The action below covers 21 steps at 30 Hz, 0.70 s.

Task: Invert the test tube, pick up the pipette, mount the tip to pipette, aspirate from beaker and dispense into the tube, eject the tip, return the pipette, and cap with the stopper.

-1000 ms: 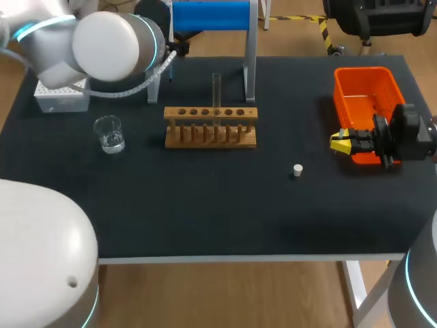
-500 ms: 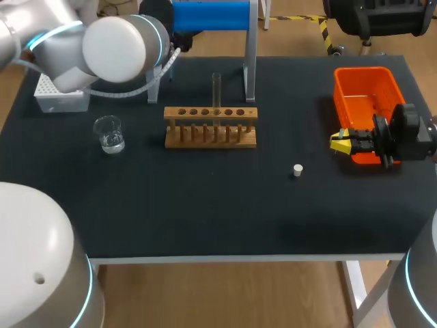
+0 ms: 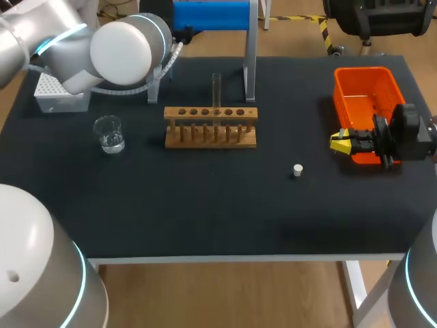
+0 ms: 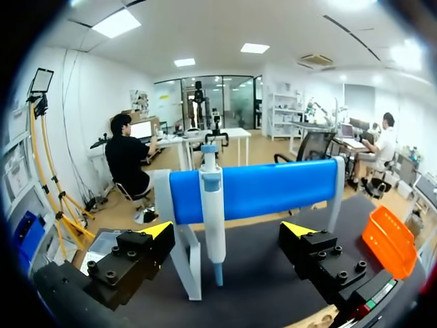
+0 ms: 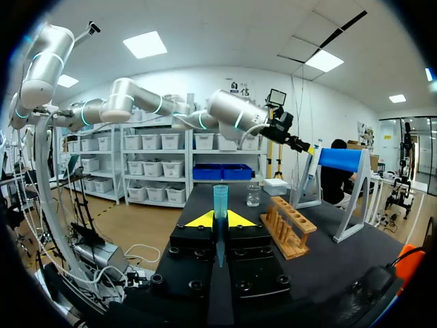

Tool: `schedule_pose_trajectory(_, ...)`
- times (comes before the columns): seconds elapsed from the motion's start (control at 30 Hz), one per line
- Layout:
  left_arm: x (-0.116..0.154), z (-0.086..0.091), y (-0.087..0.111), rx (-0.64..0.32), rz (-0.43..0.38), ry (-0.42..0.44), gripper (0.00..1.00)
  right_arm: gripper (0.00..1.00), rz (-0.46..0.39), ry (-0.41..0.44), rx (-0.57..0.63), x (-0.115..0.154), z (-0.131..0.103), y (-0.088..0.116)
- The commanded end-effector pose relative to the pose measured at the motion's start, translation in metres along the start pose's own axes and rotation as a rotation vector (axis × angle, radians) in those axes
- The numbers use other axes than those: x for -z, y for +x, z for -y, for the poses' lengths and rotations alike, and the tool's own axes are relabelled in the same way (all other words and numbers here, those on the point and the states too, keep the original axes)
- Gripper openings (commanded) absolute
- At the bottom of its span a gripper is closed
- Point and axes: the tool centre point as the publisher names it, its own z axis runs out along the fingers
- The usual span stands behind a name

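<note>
Though right tool (image 5: 220,217) clamps pipette tip (image 5: 220,196), head view barely shows it.

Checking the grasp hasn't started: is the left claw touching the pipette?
Apart. The left wrist view shows the pipette hanging on its stand ahead of the open left claw, with clear gaps to both fingers.

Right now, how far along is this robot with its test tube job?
Early. The test tube stands in the wooden rack, and the right gripper holds a pipette tip. The open left gripper faces the pipette, not yet grasped, on its stand. Mounting, drawing from the beaker, ejecting, and fitting the stopper remain.
</note>
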Motion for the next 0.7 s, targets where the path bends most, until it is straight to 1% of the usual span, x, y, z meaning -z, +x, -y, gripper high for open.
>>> schedule_pose_trajectory(0.03,-0.012,0.0,0.001,0.015,-0.001,0.014,1.0,0.0,0.001,0.001,0.0,0.0,0.0,0.001)
schedule_pose_trajectory(0.7,-0.042,0.006,-0.002,0.042,-0.003,0.058,1.0,0.0,0.001,0.001,0.0,0.0,0.0,0.001)
